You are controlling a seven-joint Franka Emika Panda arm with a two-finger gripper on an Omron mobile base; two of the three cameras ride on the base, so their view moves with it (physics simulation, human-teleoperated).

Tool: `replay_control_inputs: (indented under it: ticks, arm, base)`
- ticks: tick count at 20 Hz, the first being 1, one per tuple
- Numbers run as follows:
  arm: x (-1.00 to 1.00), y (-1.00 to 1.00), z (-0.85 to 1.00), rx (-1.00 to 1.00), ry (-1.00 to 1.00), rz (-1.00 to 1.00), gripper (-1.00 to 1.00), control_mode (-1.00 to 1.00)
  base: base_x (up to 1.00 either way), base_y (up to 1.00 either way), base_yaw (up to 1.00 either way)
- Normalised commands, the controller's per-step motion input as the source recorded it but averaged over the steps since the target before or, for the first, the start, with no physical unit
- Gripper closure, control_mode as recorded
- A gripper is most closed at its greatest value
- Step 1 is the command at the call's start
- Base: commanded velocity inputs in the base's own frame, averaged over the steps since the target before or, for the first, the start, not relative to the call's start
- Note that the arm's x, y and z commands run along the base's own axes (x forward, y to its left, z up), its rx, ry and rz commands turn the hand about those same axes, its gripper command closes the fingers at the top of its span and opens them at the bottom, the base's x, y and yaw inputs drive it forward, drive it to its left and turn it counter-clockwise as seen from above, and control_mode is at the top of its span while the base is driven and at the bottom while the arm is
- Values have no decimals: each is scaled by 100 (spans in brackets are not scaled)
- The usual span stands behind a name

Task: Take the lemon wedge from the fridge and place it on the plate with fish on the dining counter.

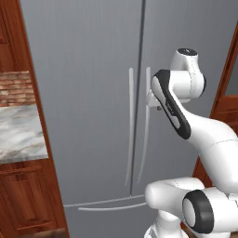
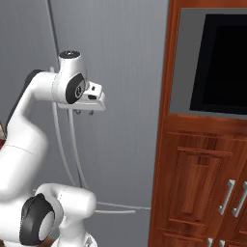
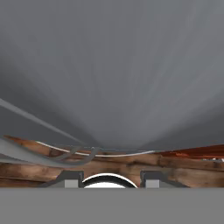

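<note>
Right now I am bringing the claw (image 2: 83,112), its jaws standing apart around nothing, toward the handles (image 1: 148,123) of the closed fridge (image 1: 88,93), judging the lemon wedge is lying hidden inside, so opening a door is coming next.

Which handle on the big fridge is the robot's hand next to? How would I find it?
Look at the tall grey fridge with its two doors shut. Two long, curved silver handles run down the middle, either side of the seam between the doors. The robot's hand is beside the right-hand handle, near its top; the left-hand handle has nothing near it.
</note>
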Motion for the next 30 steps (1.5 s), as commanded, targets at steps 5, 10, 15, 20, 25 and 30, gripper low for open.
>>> replay_control_inputs:
  ticks: [5, 10, 15, 20, 25, 30]
  arm:
    - [-11, 0, -3, 0, 0, 0, -100, -100]
    - [-4, 2, 0, 1, -1, 0, -100, -100]
    - [1, 39, -7, -1, 0, 0, -100, 100]
    - [0, 0, 0, 0, 0, 0, -100, 100]
    - [0, 0, 0, 0, 0, 0, -100, 100]
    - [0, 0, 0, 0, 0, 0, -100, 100]
  base:
    - [0, 0, 0]
    - [0, 0, 0]
    - [2, 39, 0]
    - [-40, 48, 1]
    - [-52, 1, 0]
    - [-47, -24, -1]
